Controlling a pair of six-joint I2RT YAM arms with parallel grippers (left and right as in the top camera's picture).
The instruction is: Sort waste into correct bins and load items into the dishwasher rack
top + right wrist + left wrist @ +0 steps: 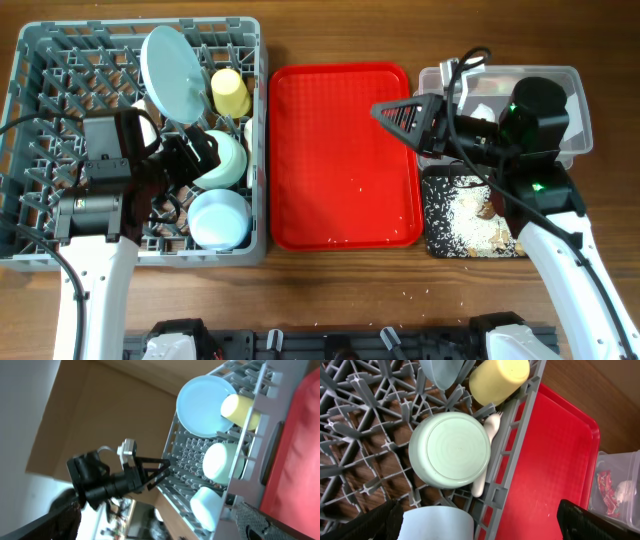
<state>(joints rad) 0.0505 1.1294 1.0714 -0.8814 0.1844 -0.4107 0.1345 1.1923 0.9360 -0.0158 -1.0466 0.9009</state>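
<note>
Left pincer (205, 152) and right pincer (390, 113) are both released, empty. My left hangs over the upturned bowl (450, 450) inside the dishwasher rack (40, 60); dropping carelessly could dislodge the white utensil (481, 480) beside it.

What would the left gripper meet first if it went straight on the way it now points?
Most likely the upturned pale green round bowl in the grey lattice plastic rack, which lies directly ahead of the open left gripper. Depth is unclear, so I cannot say how near it is.
</note>
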